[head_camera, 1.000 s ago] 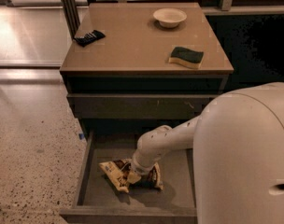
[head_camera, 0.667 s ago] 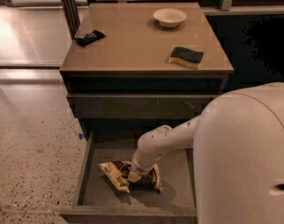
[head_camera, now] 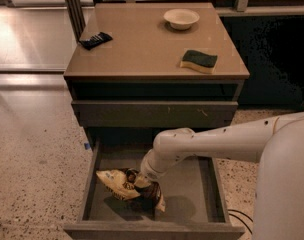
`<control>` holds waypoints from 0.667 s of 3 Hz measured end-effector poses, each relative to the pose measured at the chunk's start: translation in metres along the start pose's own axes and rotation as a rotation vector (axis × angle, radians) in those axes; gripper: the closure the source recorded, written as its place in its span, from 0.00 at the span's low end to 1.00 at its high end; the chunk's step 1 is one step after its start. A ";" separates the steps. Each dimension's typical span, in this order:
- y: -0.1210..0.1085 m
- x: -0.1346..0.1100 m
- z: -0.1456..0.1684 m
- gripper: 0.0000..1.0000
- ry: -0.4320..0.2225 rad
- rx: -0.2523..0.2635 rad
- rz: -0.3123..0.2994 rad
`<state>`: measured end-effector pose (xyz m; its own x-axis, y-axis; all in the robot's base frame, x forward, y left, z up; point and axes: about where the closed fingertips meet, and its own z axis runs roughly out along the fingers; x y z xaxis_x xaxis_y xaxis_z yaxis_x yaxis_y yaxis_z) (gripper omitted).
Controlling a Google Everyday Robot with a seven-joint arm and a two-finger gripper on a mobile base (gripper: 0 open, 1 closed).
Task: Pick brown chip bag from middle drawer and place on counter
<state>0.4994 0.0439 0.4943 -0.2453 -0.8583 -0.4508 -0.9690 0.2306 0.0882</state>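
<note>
Brown chip bag (head_camera: 119,183) lies crumpled in the open middle drawer (head_camera: 192,196), left of centre. My gripper (head_camera: 142,178) sits against its top. It grips the bag.

Furniture: a dark grey cabinet (head_camera: 152,115) stands mid-scene.
Floor: speckled floor (head_camera: 37,159) left of and in front of the cabinet; a glossy pale strip (head_camera: 32,34) behind and left of it.
Light: warm and dim, with glare on the pale strip.
Backdrop: dark frame posts (head_camera: 72,6) behind the cabinet; black shadow (head_camera: 277,59) to its right.
Gripper (head_camera: 142,176): low in front of the cabinet.
</note>
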 end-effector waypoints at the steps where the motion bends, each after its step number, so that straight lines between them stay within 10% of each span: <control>1: 0.013 -0.027 -0.053 1.00 -0.062 -0.016 -0.036; 2: 0.019 -0.053 -0.108 1.00 -0.115 -0.002 -0.085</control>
<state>0.4909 0.0442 0.6162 -0.1580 -0.8164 -0.5554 -0.9862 0.1588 0.0471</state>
